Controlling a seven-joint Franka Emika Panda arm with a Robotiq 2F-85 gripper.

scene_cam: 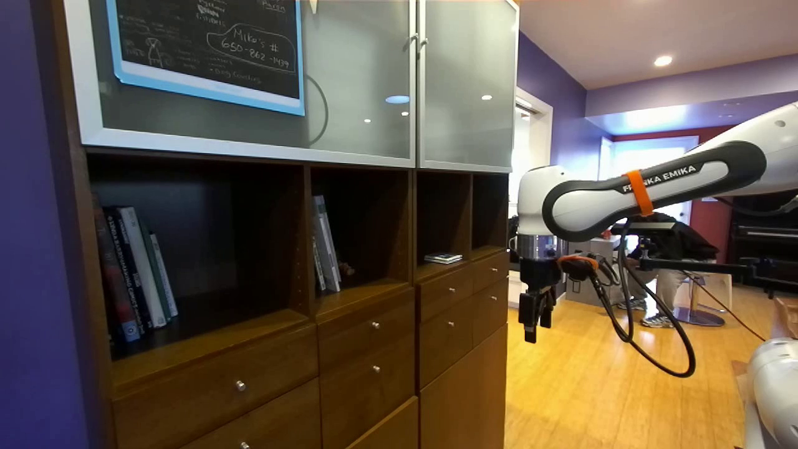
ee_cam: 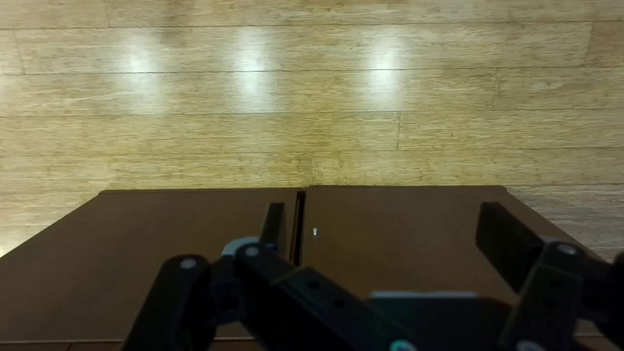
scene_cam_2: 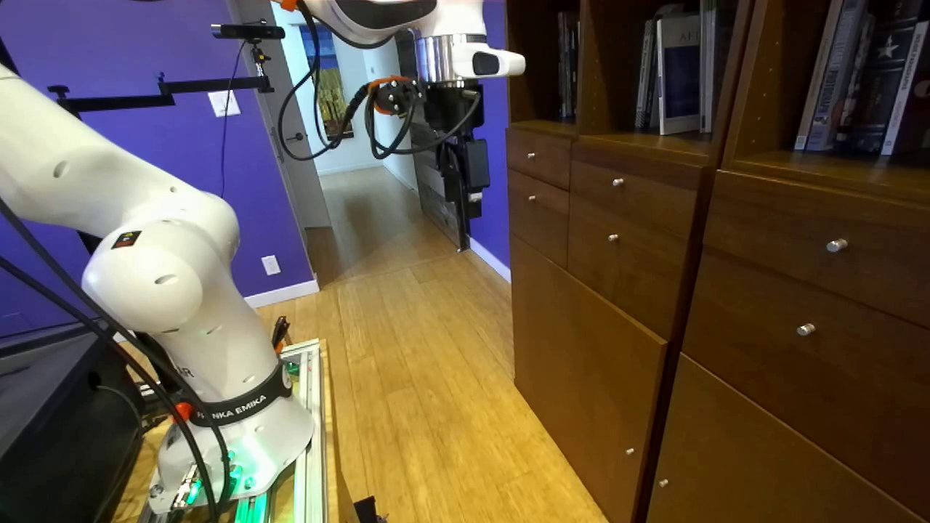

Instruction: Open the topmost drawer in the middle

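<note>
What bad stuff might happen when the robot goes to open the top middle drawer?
The top middle drawer has only a small knob, so the spread fingers might slip off it or miss it.
The neighbouring top drawer looks much the same, so the fingers might pull the wrong one.
A black cable hangs in a loop below the arm, and it might catch on something when the arm moves.
</note>
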